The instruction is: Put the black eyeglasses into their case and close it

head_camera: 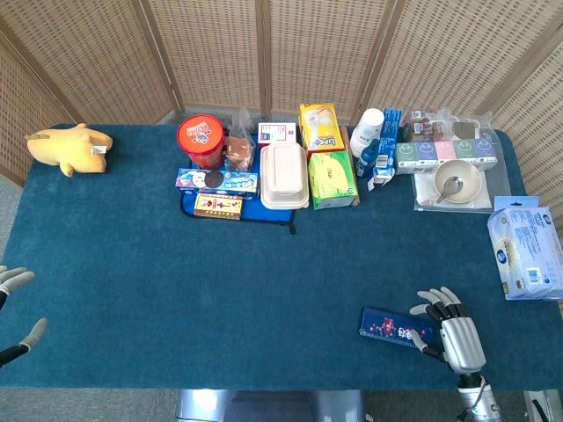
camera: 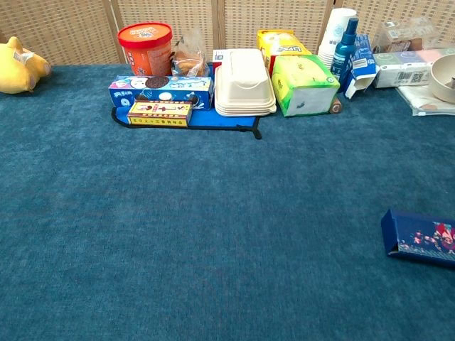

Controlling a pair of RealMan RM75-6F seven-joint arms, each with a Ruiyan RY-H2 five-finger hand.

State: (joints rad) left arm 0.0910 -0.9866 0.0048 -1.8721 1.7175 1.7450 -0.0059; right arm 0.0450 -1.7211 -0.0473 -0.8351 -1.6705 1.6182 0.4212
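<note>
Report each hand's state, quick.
Left hand: open, holding nothing.
Right hand: fingers on the glasses case; a hold cannot be told.

the dark blue glasses case [head_camera: 394, 325] with a small floral print lies closed and flat on the near right of the tabletop [head_camera: 264, 281].

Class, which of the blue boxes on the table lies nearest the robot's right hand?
The dark blue floral glasses case, touching the right hand; the others sit far back.
</note>
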